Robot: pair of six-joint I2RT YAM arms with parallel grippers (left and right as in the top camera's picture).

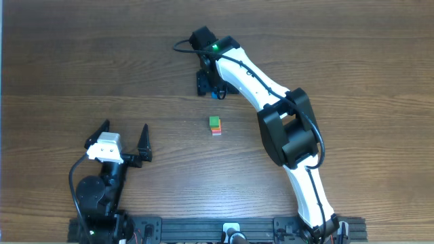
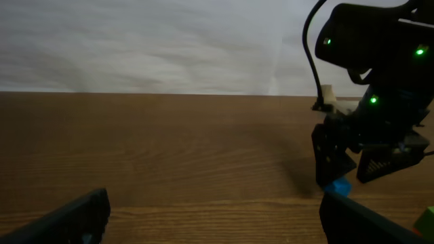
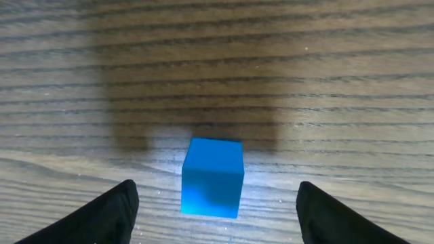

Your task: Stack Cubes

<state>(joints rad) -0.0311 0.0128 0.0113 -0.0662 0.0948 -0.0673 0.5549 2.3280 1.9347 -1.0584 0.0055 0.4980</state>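
A blue cube (image 3: 212, 177) rests on the wooden table between the spread fingers of my right gripper (image 3: 213, 207), which is open just above it with no contact visible. From above, the right gripper (image 1: 210, 85) sits at the far middle of the table with the blue cube (image 1: 214, 95) peeking out beneath it. A green cube (image 1: 214, 122) is stacked on other cubes at the table's centre, nearer than the right gripper. My left gripper (image 1: 124, 140) stands open at the near left, with nothing between its fingers. The left wrist view shows the right gripper (image 2: 356, 159) over the blue cube (image 2: 337, 186).
The wooden table (image 1: 352, 74) is bare apart from the cubes. A pale wall (image 2: 156, 41) rises behind the far edge. The right arm's white links (image 1: 261, 81) stretch diagonally across the right half of the table.
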